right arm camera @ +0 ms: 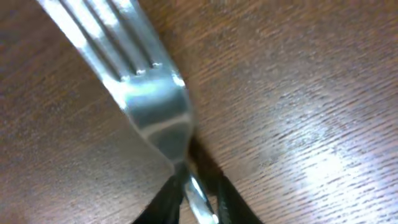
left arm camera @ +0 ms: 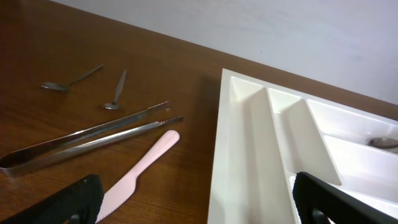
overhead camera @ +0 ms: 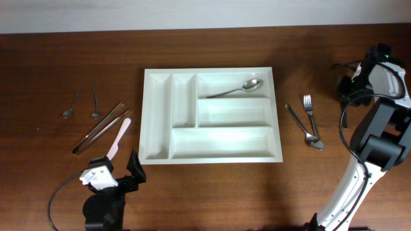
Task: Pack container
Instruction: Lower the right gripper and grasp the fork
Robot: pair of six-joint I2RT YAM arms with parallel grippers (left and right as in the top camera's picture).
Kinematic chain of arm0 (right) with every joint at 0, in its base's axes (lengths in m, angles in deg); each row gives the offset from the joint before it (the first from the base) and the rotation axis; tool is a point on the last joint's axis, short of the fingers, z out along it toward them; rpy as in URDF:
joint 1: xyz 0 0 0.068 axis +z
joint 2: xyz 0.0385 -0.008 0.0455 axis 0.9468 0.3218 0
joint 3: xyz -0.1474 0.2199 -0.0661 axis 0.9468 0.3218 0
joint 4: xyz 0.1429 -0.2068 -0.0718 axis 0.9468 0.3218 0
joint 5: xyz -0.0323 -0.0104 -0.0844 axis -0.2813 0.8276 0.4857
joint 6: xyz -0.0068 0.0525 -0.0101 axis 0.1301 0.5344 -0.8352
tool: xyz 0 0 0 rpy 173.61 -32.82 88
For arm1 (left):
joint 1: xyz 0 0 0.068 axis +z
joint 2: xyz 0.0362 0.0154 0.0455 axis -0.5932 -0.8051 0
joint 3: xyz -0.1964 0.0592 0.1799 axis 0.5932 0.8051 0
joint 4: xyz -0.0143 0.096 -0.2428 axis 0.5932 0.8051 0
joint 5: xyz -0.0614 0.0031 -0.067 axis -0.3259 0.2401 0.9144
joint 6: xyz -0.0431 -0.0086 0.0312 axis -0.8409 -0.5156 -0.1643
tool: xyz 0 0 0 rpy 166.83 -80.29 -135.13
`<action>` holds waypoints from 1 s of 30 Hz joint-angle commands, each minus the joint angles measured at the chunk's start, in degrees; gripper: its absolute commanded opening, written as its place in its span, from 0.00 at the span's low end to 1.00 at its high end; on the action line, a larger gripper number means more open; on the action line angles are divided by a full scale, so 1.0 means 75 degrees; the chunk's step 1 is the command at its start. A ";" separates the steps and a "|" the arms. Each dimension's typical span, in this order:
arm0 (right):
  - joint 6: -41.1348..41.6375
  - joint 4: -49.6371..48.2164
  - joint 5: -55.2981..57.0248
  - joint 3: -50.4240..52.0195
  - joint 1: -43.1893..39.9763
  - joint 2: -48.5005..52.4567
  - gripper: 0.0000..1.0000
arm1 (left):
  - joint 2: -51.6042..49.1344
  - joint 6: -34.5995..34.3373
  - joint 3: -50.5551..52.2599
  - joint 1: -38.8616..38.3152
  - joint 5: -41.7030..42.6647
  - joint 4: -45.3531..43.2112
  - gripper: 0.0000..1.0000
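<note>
The left gripper [overhead camera: 117, 170] stands wide open and idle, holding nothing. Just ahead of it and a little to its left lie a pink knife [left arm camera: 140, 171] and tongs [left arm camera: 93, 137], and the tray [overhead camera: 157, 115] starts just ahead to its right. The tray is glossy white plastic, flat on the table between the two arms. It has two narrow compartments at the end nearer the left gripper and three long ones running toward the right arm. A spoon [overhead camera: 237, 90] lies in the farthest long one, and the other four look bare. The right gripper [right arm camera: 194, 202] has its dark fingers pinched on either side of a fork [right arm camera: 149, 106], high on the handle, tines pointing away from the wrist (whether the fork is off the table I cannot tell). So the step in hand looks like the pick-up of the fork. Next, I judge, comes a clean lift and a carry to the gripper's left, where the tray sits well apart from it. The fork then needs turning lengthwise over a long compartment before letting go; the thin handle may pivot in so narrow a grip
</note>
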 commanded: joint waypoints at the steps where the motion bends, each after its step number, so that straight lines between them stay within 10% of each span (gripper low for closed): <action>1: 0.0061 -0.0166 -0.0023 0.0644 0.0125 0.0469 0.14 | 0.0044 0.0117 0.0026 0.0023 0.0082 0.0009 0.99; 15: 0.0064 -0.0548 -0.0187 0.1218 0.0364 0.0472 0.04 | 0.0044 0.0117 0.0026 0.0026 0.0082 0.0009 0.99; 30: -0.0032 0.1399 -0.0256 -0.2119 0.0379 0.0385 0.04 | 0.0044 0.0117 0.0026 0.0026 0.0082 0.0009 0.99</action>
